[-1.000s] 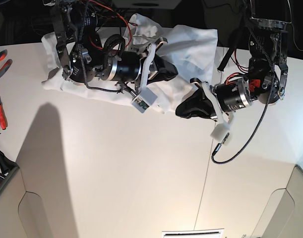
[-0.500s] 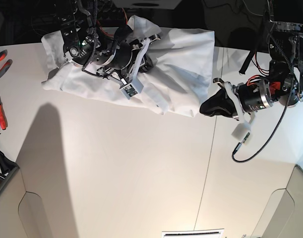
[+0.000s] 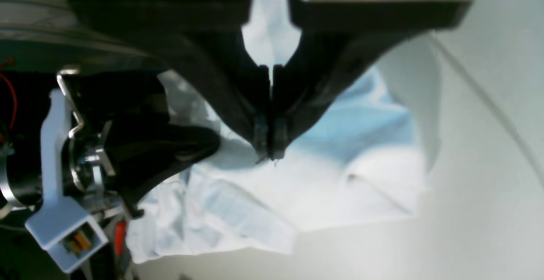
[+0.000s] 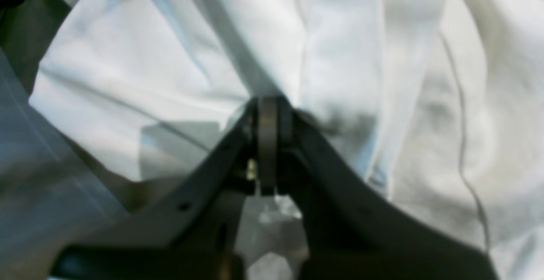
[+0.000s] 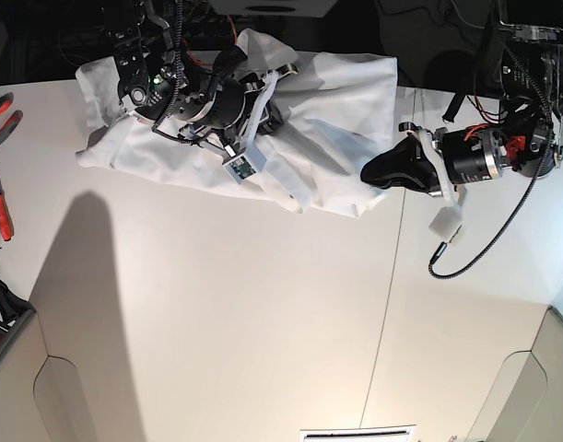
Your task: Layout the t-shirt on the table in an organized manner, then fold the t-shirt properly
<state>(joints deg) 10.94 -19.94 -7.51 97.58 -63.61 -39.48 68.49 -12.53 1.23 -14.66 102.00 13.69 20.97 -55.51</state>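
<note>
T-shirt (image 5: 336,101) bunched at far edge of surface (image 5: 216,313), not laid out; 0 folds made. Right gripper (image 4: 267,106) jaws clamped on t-shirt; left gripper (image 3: 270,146) jaws together, empty.

One t-shirt (image 5: 336,101), one table (image 5: 216,313), two tools: left (image 5: 369,175), right (image 5: 274,115).

The white t-shirt (image 4: 340,38) fills most of the frame, soft and full of wrinkles. In the middle, the dark right hand (image 4: 267,114) has its two fingers pressed tight together, pinching a fold of the shirt. A thin seam runs down the right side.
</note>
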